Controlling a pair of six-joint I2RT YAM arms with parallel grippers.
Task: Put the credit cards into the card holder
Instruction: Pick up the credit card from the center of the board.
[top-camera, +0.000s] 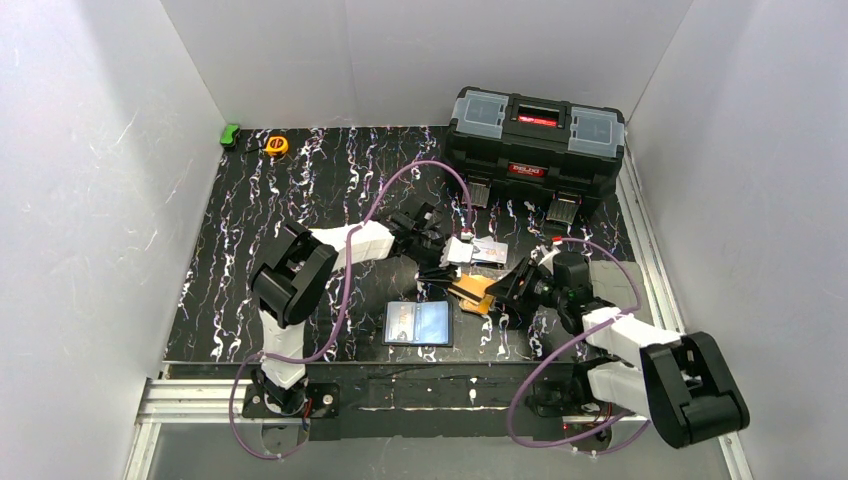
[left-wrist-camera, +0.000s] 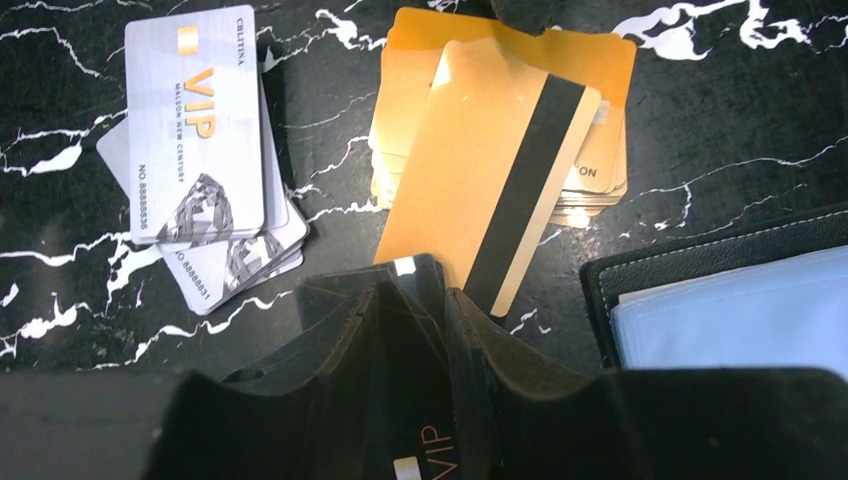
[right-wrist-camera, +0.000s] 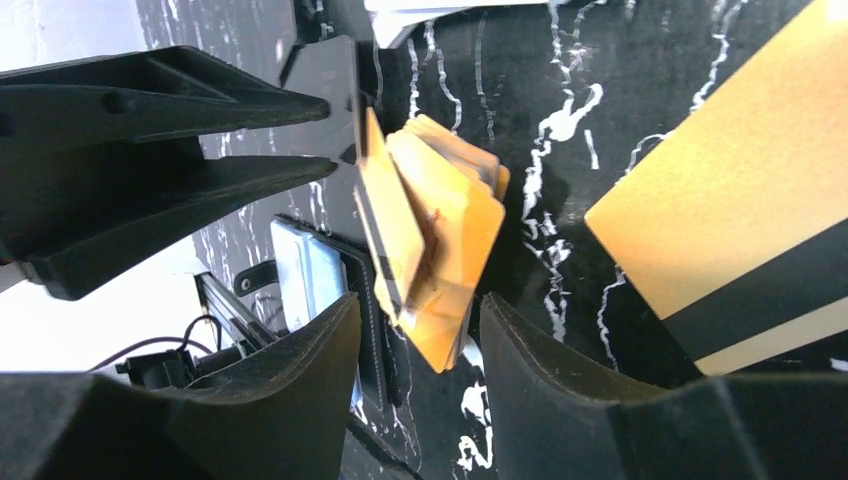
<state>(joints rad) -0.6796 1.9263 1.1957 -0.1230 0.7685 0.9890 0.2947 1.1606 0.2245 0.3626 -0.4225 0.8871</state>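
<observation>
Nearest, holder (top-camera: 418, 323) is lying open, sleeves up, close to the table's near edge, with room around it. Just beyond, orange stack (left-wrist-camera: 600, 90) is sitting between both grippers, a striped card (left-wrist-camera: 500, 180) leaning across it. Right gripper (right-wrist-camera: 420, 305) is facing the stack, fingers apart. Left gripper (left-wrist-camera: 420, 285) is showing a VIP card (left-wrist-camera: 428, 440) between its fingers; can't tell if clamped. Silver stack (left-wrist-camera: 195, 130) is lying beside. Cards are likely light, stiff and slick: pinch a raised edge. Toolbox (top-camera: 535, 140) is sitting far back.
</observation>
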